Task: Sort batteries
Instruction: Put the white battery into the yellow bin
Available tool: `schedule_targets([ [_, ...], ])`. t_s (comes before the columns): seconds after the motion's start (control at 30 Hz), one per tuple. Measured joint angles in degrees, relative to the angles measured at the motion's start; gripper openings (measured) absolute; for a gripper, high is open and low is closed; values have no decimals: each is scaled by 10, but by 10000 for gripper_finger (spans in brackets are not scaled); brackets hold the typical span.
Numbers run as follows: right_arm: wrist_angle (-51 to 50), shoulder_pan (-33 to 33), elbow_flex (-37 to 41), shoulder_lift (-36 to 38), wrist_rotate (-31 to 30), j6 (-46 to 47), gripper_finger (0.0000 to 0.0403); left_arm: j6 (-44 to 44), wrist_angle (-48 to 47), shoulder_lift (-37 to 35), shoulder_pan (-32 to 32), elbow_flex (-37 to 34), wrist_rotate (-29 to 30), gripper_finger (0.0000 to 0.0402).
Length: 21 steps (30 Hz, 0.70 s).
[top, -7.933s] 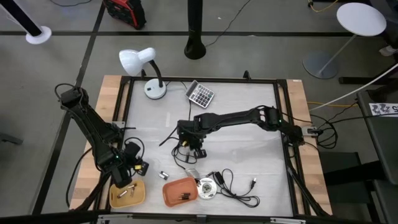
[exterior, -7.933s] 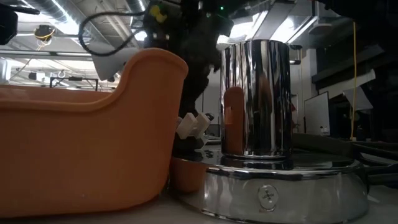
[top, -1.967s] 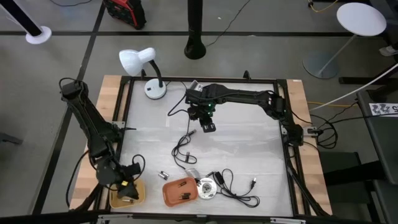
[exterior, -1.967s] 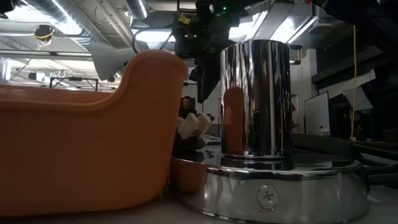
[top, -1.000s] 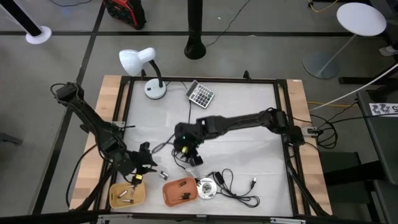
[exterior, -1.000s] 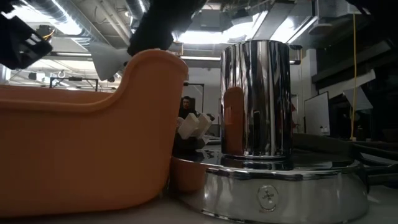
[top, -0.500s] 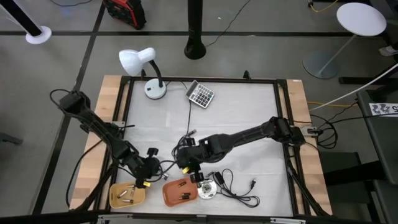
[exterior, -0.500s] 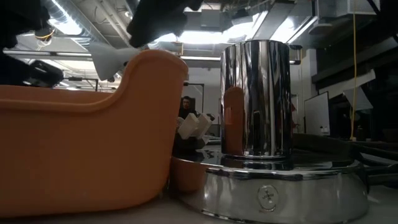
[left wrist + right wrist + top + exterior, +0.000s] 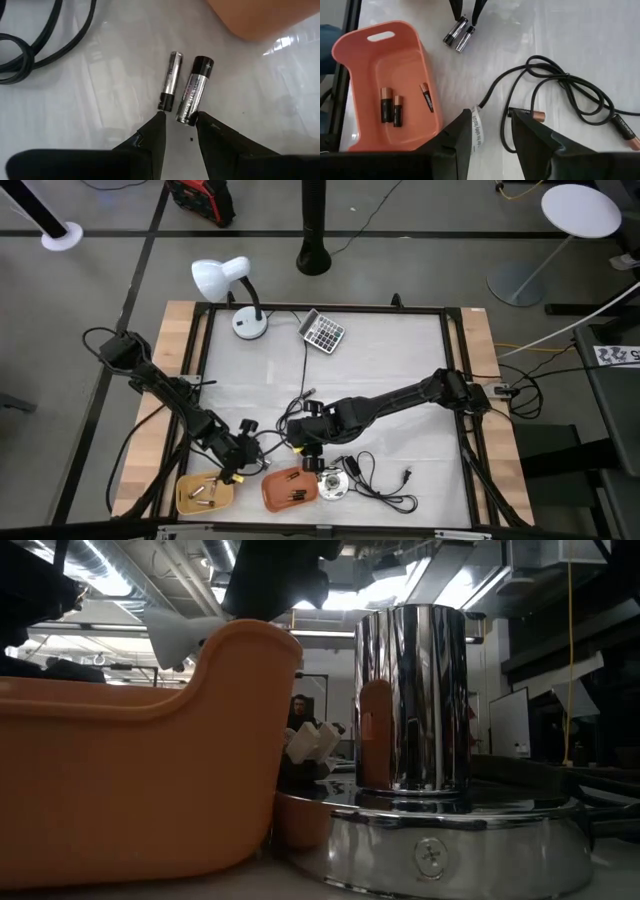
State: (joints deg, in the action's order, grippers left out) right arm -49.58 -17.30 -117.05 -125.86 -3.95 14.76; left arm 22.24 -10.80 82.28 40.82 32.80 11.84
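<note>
Two batteries, a thin one [image 9: 169, 80] and a thicker one [image 9: 195, 90], lie side by side on the white table [image 9: 400, 370], just left of the orange tray [image 9: 290, 488]. My left gripper [image 9: 179, 119] is open, its fingertips right at the batteries' near ends; I cannot tell whether they touch. It also shows in the high view [image 9: 244, 458]. My right gripper [image 9: 491, 117] is open and empty over the black cable [image 9: 560, 95], beside the orange tray [image 9: 385, 65], which holds three batteries [image 9: 395, 107]. A yellow tray [image 9: 205, 493] holds several batteries.
A chrome cylinder on a round base [image 9: 330, 480] stands right of the orange tray, filling the low view [image 9: 410, 700]. The cable's loops [image 9: 375, 480] lie at the near middle. A white lamp [image 9: 225, 280] and a calculator [image 9: 323, 332] stand at the far edge.
My left gripper has moved toward the table's right, up to the two batteries on the table. My right gripper has moved toward the near edge, from mid-table up to a place above the cable beside the orange tray. The batteries have stayed where they were.
</note>
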Motion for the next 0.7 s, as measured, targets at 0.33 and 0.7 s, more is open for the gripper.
schedule_targets([
  [0.33,0,0,0,0,0,0,133,-13,-2,0,0,0,1,102],
  [0.7,0,0,0,0,0,0,133,-12,10,0,0,0,-14,102],
])
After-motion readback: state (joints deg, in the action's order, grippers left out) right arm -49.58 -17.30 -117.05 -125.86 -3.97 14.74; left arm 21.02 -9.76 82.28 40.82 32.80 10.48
